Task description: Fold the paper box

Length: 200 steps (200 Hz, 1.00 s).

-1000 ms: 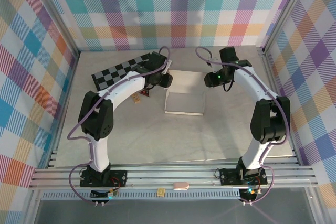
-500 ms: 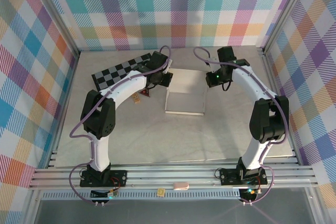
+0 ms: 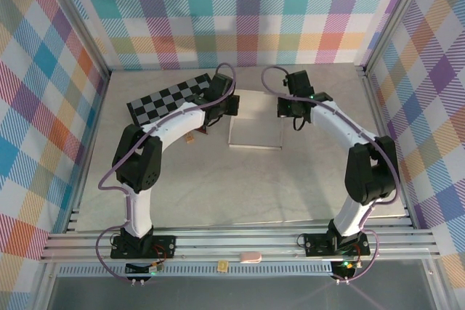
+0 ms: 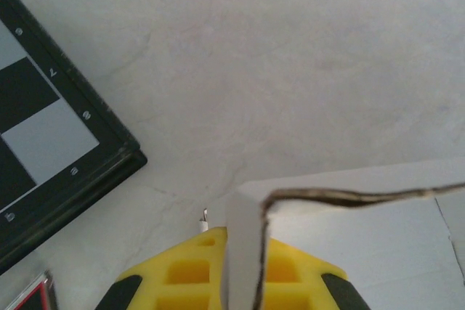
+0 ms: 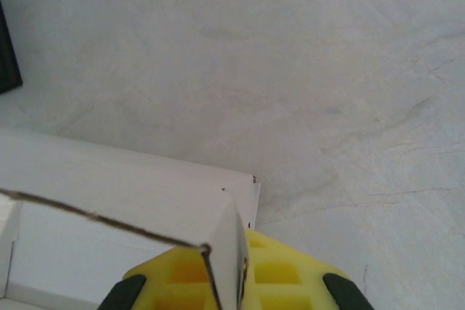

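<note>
The checkered board point(image 3: 171, 97) lies at the far left of the tabletop point(image 3: 218, 186). The paper box point(image 3: 256, 127) sits just to its right, at the middle of the far edge.

Hazards:
- Both grips sit on thin card near the box's far corners. Uneven pulling by the two arms is likely to tear the wall, crease it off the fold line, or let it slip free.
- An outward swing on the left could strike the checkered board nearby.

Left gripper point(image 3: 229, 105): jaws closed to card thickness, with the upright wall at the far-left corner clamped between the yellow pads point(image 4: 182, 277).

Right gripper point(image 3: 285, 108): equally closed, pinching the far-right corner wall between its pads point(image 5: 280, 270).
</note>
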Each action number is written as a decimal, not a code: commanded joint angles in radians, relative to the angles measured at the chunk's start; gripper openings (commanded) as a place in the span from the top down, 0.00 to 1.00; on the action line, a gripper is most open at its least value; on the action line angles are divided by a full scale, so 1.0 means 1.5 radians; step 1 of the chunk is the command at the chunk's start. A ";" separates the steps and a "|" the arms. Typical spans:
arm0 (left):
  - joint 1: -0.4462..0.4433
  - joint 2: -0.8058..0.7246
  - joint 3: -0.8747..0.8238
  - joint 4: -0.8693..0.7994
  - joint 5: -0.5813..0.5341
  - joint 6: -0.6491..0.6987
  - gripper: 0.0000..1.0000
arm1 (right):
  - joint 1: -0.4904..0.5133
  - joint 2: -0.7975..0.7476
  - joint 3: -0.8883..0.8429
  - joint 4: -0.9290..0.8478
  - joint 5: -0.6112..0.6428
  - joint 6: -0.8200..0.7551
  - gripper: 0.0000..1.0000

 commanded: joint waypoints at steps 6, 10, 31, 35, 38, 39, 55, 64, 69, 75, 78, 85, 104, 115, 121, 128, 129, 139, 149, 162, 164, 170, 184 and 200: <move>-0.006 -0.025 -0.042 0.149 0.025 -0.026 1.00 | 0.005 -0.009 -0.029 0.151 0.000 0.031 1.00; -0.006 -0.026 -0.053 0.164 0.028 -0.027 1.00 | 0.005 -0.007 -0.034 0.160 -0.002 0.030 1.00; -0.003 -0.031 -0.109 0.255 0.044 -0.037 1.00 | 0.005 -0.006 -0.068 0.219 -0.022 0.026 1.00; -0.003 -0.032 -0.116 0.269 0.046 -0.038 1.00 | 0.005 -0.006 -0.074 0.226 -0.024 0.026 1.00; -0.003 -0.032 -0.124 0.279 0.048 -0.039 1.00 | 0.005 -0.006 -0.078 0.231 -0.025 0.027 1.00; -0.003 -0.033 -0.126 0.283 0.048 -0.040 1.00 | 0.005 -0.006 -0.079 0.233 -0.025 0.027 1.00; -0.001 -0.036 -0.162 0.340 0.058 -0.045 1.00 | 0.005 -0.012 -0.109 0.273 -0.033 0.027 1.00; -0.001 -0.037 -0.180 0.368 0.064 -0.049 1.00 | 0.005 -0.018 -0.129 0.298 -0.038 0.025 1.00; -0.001 -0.037 -0.188 0.381 0.065 -0.051 1.00 | 0.005 -0.020 -0.139 0.309 -0.040 0.023 1.00; 0.000 -0.038 -0.196 0.394 0.067 -0.053 1.00 | 0.005 -0.023 -0.150 0.320 -0.042 0.020 1.00; -0.001 -0.038 -0.201 0.401 0.069 -0.053 1.00 | 0.005 -0.023 -0.154 0.323 -0.041 0.018 1.00; -0.001 -0.038 -0.210 0.417 0.073 -0.056 1.00 | 0.005 -0.024 -0.161 0.324 -0.040 0.015 1.00; -0.002 -0.035 -0.231 0.442 0.078 -0.066 1.00 | 0.005 -0.031 -0.188 0.335 -0.034 0.007 1.00; -0.004 -0.034 -0.244 0.454 0.079 -0.074 1.00 | 0.005 -0.036 -0.206 0.345 -0.030 0.003 1.00; -0.005 -0.034 -0.248 0.456 0.078 -0.077 1.00 | 0.005 -0.039 -0.212 0.348 -0.031 0.001 1.00; -0.006 -0.035 -0.251 0.455 0.078 -0.078 1.00 | 0.005 -0.040 -0.218 0.346 -0.031 0.000 1.00; -0.007 -0.035 -0.252 0.454 0.078 -0.078 1.00 | 0.005 -0.040 -0.218 0.346 -0.030 -0.001 1.00; -0.011 -0.039 -0.257 0.455 0.074 -0.078 1.00 | 0.005 -0.043 -0.224 0.345 -0.032 -0.001 1.00; -0.015 -0.042 -0.265 0.456 0.069 -0.077 1.00 | 0.005 -0.045 -0.231 0.344 -0.031 -0.001 1.00; -0.018 -0.042 -0.274 0.454 0.064 -0.076 1.00 | 0.005 -0.048 -0.243 0.343 -0.026 0.001 1.00; -0.019 -0.042 -0.276 0.453 0.063 -0.076 1.00 | 0.005 -0.049 -0.245 0.343 -0.025 0.001 1.00; -0.021 -0.041 -0.281 0.453 0.059 -0.074 1.00 | 0.005 -0.050 -0.252 0.342 -0.023 0.001 1.00; -0.025 -0.042 -0.295 0.453 0.053 -0.069 1.00 | 0.006 -0.055 -0.265 0.337 -0.013 0.005 1.00; -0.033 -0.039 -0.307 0.452 0.041 -0.057 1.00 | 0.006 -0.059 -0.279 0.337 -0.003 0.010 1.00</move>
